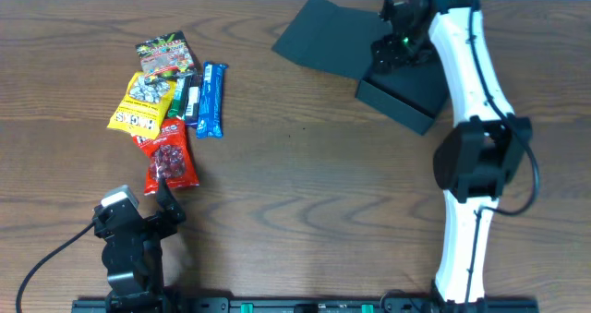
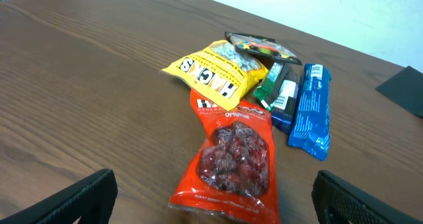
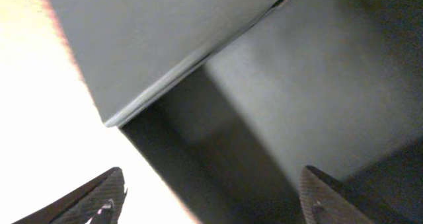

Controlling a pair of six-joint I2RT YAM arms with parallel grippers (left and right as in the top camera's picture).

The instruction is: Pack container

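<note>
Teal-black container (image 1: 404,96), just one, six snack packets (image 1: 171,161)

The right arm (image 1: 466,59), at the right of the overhead frame, is built of white tubular links joined by a bulky black housing (image 1: 476,156); green indicator lights (image 1: 404,42) are noted on its black wrist and a thin black cable (image 1: 533,179) beside the housing. The left arm (image 1: 129,248), lower left, is recorded as black apart from a pale grey block (image 1: 117,200), with a second black cable (image 1: 42,262) attached. Dark wedge-shaped fingers (image 2: 76,201) are observed on the left gripper (image 2: 211,197), and a small screw (image 3: 106,204) on a finger of the right gripper (image 3: 211,197).
</note>
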